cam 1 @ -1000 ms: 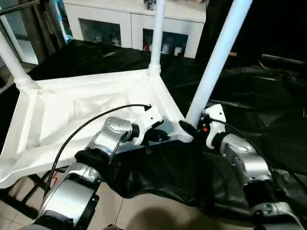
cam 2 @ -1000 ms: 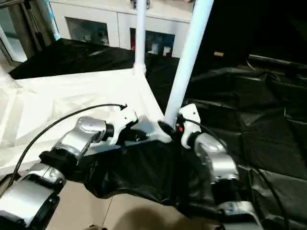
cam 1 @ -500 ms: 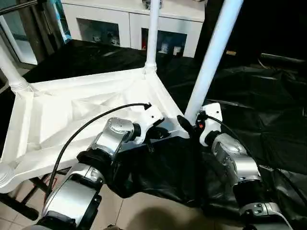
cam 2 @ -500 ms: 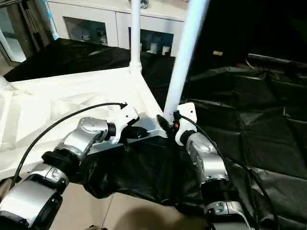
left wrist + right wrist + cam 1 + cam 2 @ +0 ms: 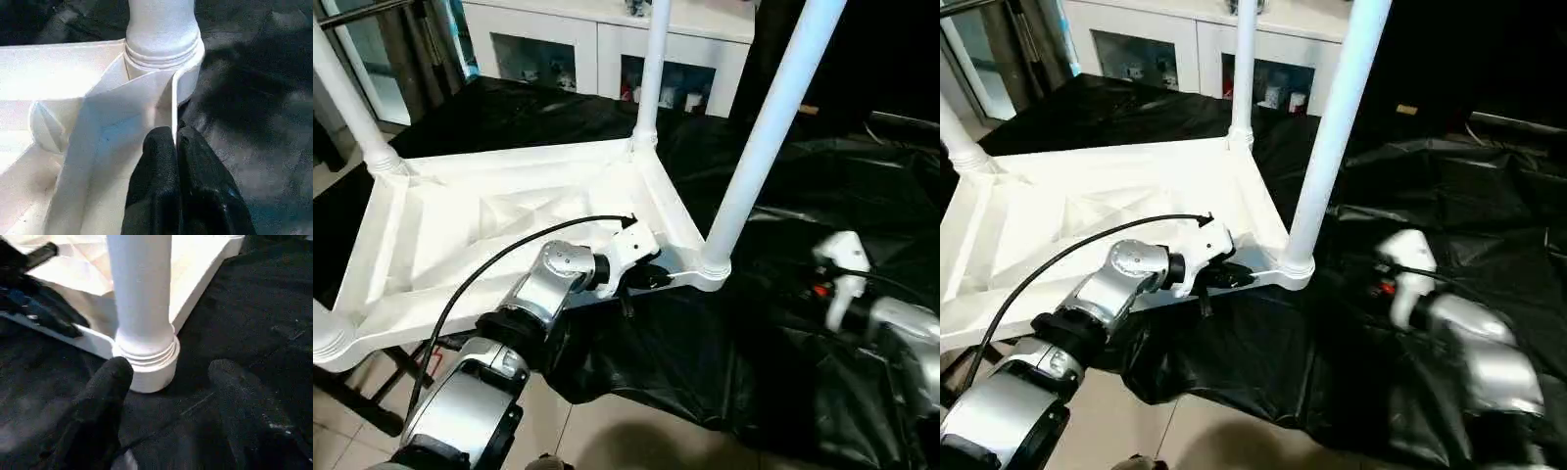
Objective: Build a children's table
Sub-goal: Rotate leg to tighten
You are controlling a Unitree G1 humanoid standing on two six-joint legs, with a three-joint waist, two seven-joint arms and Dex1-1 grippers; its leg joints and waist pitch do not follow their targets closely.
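The white tabletop lies upside down on a black sheet, ribbed underside up. A long white leg stands in its near right corner socket. Another leg rises from the far corner, and a third from the left corner. My left gripper is shut on the thin rim of the tabletop just beside the near right socket. My right gripper hangs a short way to the right of that leg, off it, its black fingers spread apart with nothing between them.
A white cabinet with glass fronts stands behind the work. The crumpled black sheet covers the surface to the right and hangs over the near edge. Tiled floor shows below, with a dark frame under the tabletop's left end.
My right gripper has come away from the base of the near right leg and drawn back to the right. The left gripper keeps its hold on the rim. The camera has shifted.
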